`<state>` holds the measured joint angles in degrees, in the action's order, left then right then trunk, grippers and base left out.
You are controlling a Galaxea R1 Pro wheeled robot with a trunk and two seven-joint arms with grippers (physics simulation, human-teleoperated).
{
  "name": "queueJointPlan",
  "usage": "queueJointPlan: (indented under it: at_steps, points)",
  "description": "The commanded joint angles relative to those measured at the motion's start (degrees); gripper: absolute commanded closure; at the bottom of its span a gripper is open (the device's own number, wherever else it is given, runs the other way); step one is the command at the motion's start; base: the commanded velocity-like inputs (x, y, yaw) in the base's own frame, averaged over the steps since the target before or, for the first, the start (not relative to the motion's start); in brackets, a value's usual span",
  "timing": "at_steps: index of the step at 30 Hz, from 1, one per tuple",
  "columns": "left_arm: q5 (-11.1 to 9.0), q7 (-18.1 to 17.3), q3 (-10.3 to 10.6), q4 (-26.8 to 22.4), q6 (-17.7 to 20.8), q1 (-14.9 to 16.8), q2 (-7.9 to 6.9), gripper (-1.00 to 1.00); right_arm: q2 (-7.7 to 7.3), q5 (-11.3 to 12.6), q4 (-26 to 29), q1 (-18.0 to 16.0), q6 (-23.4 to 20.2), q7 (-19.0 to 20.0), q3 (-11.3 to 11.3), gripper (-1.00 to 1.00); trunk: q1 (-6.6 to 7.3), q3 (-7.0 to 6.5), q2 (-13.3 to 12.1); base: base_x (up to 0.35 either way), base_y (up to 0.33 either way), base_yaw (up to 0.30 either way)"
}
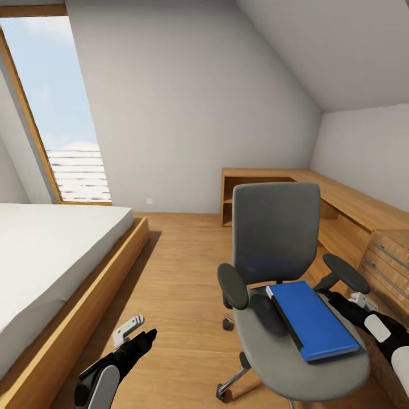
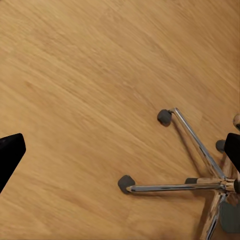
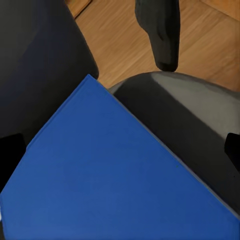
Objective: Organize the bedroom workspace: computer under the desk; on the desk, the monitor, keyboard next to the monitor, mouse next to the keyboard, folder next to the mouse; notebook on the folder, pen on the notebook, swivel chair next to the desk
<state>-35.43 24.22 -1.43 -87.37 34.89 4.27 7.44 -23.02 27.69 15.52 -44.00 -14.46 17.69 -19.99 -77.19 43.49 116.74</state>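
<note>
Blue folder (image 1: 315,320) is lying flat on the swivel chair (image 1: 276,234) seat. Beside the chair, the right gripper (image 1: 359,297) is hovering spread wide, holding nothing; the left gripper (image 1: 132,331) is hanging wide apart over the floor (image 1: 176,272), empty.

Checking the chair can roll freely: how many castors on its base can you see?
3, in the left wrist view under the swivel chair: one castor at an upper spoke's end, one at a lower spoke's end, one at the edge. Others are probably hidden.

My head camera looks down across the swivel chair (image 1: 284,267); left wrist faces its base (image 2: 200,185) and floor (image 2: 85,75), right wrist close above its seat (image 3: 190,115).
</note>
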Motion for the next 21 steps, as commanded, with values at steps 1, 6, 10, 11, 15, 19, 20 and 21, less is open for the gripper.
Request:
queueJointPlan:
  at_steps: [1, 6, 10, 11, 15, 19, 20, 21]
  points:
    - [-0.6, 0.4, -0.1, -0.1, 0.2, 0.0, 0.04, -1.0, 0.0, 0.3, 0.0, 0.0, -0.4, 0.1, -0.3, -1.0, 0.01, 0.06, 0.0, 0.0, -0.014, 0.0]
    - [-0.6, 0.4, -0.1, -0.1, 0.2, 0.0, 0.04, -1.0, -0.01, 0.3, 0.0, 0.0, -0.3, 0.2, -0.3, -1.0, 0.01, 0.06, 0.0, 0.029, -0.031, 0.0]
    - [-0.6, 0.4, -0.1, -0.1, 0.3, 0.0, 0.04, -1.0, 0.05, 0.2, -0.1, 0.0, -0.2, 0.1, -0.3, -1.0, 0.01, 0.06, 0.0, 0.052, -0.049, 0.0]
    - [-0.6, 0.4, -0.1, -0.2, 0.4, 0.0, 0.04, -1.0, 0.06, 0.2, -0.1, 0.0, -0.2, 0.1, -0.2, -1.0, 0.01, 0.06, 0.0, 0.018, -0.017, 0.0]
    - [-0.6, 0.5, -0.1, -0.9, 0.5, 0.0, 0.04, -1.0, 0.13, -0.1, -0.1, 0.0, -0.1, -1.0, -0.1, -1.0, 0.01, 0.06, 0.0, 0.008, -0.007, 0.0]
    - [-0.7, 0.6, -0.1, -1.8, 0.5, 0.0, 0.11, -1.0, 0.23, -0.2, -0.1, 0.0, -0.1, -1.5, 0.0, -1.0, -0.87, 0.78, 1.6, 0.0, 0.0, 0.0]
    - [-0.7, 0.6, -0.1, -1.9, 0.4, 0.0, 0.12, -1.0, 0.24, -0.2, -0.1, 0.0, -0.1, -1.5, 0.0, -1.0, -1.09, 0.96, 2.0, 0.0, 0.0, 0.0]
    - [-0.7, 0.6, -0.2, -1.9, 0.4, 0.0, 0.12, -1.0, 0.25, -0.2, -0.1, 0.0, -0.1, -1.5, 0.0, -1.0, -1.31, 1.14, 2.4, 0.0, 0.0, 0.0]
